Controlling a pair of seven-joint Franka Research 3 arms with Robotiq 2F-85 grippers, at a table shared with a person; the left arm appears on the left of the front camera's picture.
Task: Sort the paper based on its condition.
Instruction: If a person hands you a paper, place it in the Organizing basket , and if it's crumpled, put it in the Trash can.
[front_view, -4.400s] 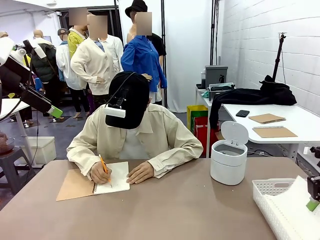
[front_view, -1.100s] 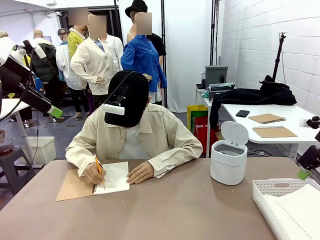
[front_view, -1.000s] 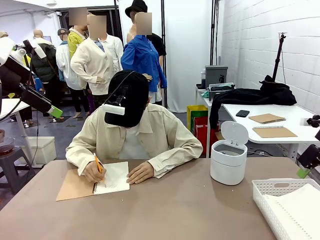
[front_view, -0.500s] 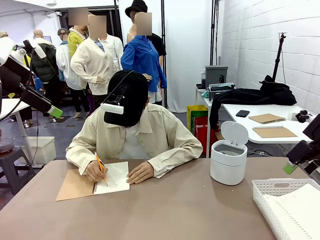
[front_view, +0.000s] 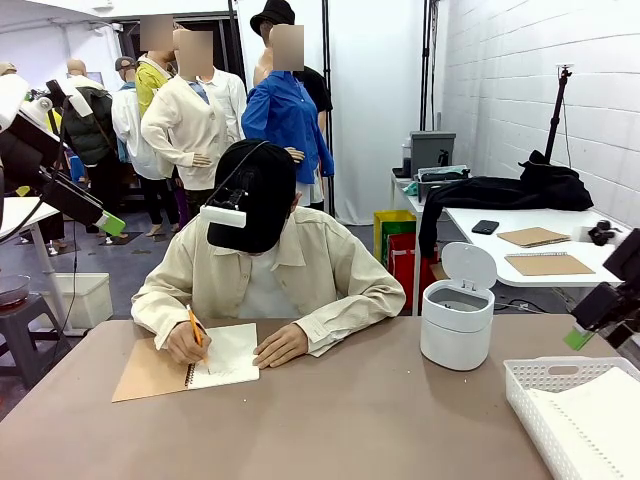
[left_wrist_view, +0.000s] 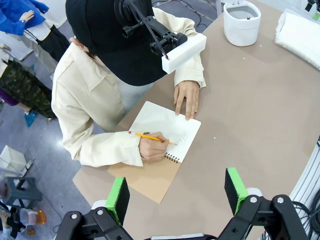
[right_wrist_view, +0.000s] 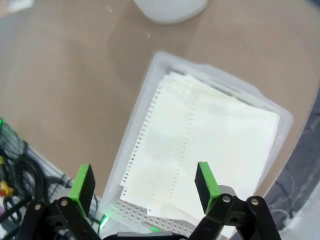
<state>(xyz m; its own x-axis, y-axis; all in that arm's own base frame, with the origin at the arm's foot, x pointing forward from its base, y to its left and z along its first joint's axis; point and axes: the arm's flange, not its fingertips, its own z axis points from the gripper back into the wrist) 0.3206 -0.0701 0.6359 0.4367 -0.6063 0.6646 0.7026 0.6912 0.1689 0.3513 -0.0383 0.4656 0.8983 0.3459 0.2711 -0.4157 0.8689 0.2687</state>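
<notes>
Paper (right_wrist_view: 210, 145): loose thin white sheets with one ragged, hole-punched edge, lying roughly flat and overlapping inside the white slotted plastic basket (front_view: 530, 405) at the near right corner of the brown counter (front_view: 380, 420). At least two rows of binding holes visible in the right wrist view, running along the basket's length.

Above the basket, clear of it and of the sheets, the right gripper (right_wrist_view: 144, 186), black with green pads, jaws wide apart and holding nothing.

Farther in on the left side, a spiral notebook with brown kraft cover (front_view: 150, 370), folded open to a white page, flat on the counter. On the page, a bare hand (left_wrist_view: 152, 147) gripping an orange pencil (left_wrist_view: 147, 136), tip down on the page. Just beside it, a second hand (left_wrist_view: 186, 97) resting flat at the page's edge.

To the right, beyond the basket, a round white bin with raised flip lid (front_view: 457, 320), well apart from the notebook.

At the far side, the person (front_view: 320, 270) in a cream shirt and black cap (front_view: 260, 195), bent over the page.

High at the left, off the counter, the left gripper (left_wrist_view: 176, 192), jaws spread wide, empty, pointed down toward notebook and hands.
</notes>
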